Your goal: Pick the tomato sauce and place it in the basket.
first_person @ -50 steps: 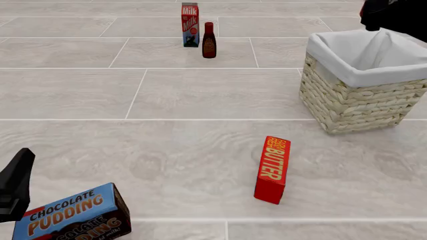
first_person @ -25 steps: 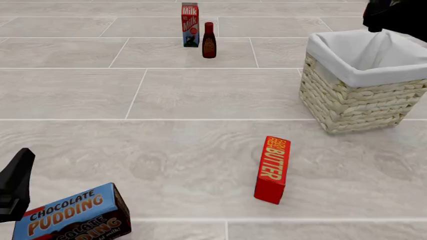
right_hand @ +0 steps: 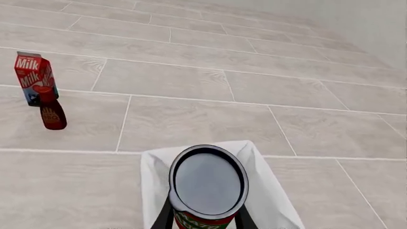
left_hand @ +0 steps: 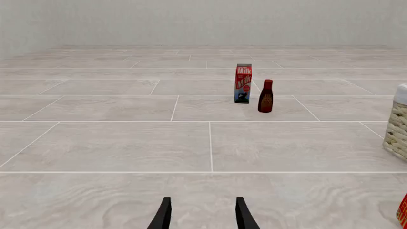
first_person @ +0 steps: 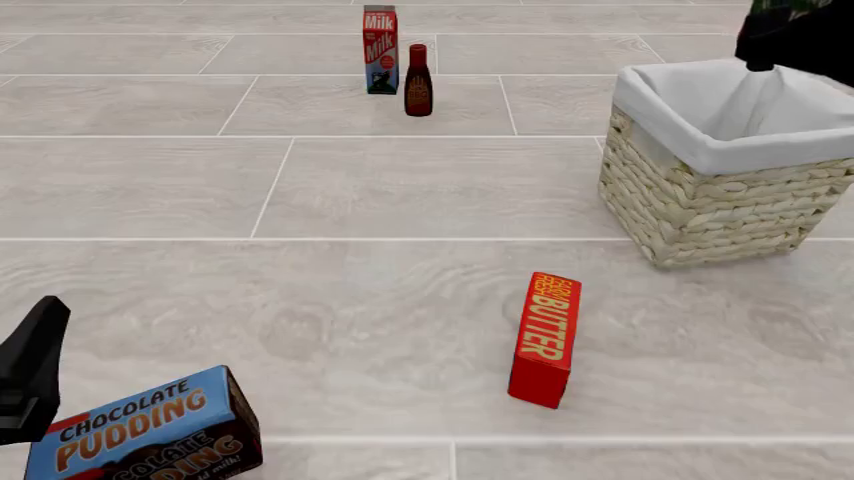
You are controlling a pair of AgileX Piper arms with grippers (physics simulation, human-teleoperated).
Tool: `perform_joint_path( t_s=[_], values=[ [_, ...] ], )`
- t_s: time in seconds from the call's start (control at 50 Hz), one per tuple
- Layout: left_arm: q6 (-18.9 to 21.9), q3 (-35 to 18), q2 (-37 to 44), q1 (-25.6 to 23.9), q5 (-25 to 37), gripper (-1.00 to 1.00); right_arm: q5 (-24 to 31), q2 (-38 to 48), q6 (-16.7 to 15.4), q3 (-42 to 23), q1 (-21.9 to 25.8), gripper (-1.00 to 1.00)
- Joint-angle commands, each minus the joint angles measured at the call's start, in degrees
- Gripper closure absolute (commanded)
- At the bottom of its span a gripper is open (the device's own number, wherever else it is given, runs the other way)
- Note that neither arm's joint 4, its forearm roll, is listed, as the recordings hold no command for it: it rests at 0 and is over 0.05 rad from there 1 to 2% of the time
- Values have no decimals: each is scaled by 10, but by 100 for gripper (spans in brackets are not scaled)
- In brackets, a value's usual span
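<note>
The tomato sauce (right_hand: 208,183), a red can with a green band and a dark-rimmed top, sits between the fingers of my right gripper (right_hand: 203,220), which is shut on it. Directly under the can lies the white cloth lining (right_hand: 270,191) of the basket. In the front view the right gripper (first_person: 801,35) hangs above the far rim of the wicker basket (first_person: 694,200) at the right. My left gripper (left_hand: 202,217) is open with nothing between its fingers. It rests low at the near left (first_person: 30,370).
A milk carton (first_person: 380,50) and a dark bottle with a red cap (first_person: 418,80) stand at the far middle. A red butter box (first_person: 546,340) lies flat at the near centre. A chocolate pudding box (first_person: 147,430) lies beside the left gripper.
The right gripper with the can has drifted slightly to the right above the basket's far rim. The left arm and the other objects have not moved.
</note>
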Motion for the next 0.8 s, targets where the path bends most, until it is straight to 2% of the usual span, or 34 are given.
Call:
perform_joint_path(
  t_s=[0.02, 0.4, 0.8],
  values=[
    [0, 0, 0, 0, 0, -100, 0, 12, 9, -6, -10, 100],
    [0, 0, 0, 0, 0, -100, -5, 43, 2, -22, -20, 100],
    [0, 0, 0, 0, 0, -100, -5, 66, 0, -41, -10, 100]
  ],
)
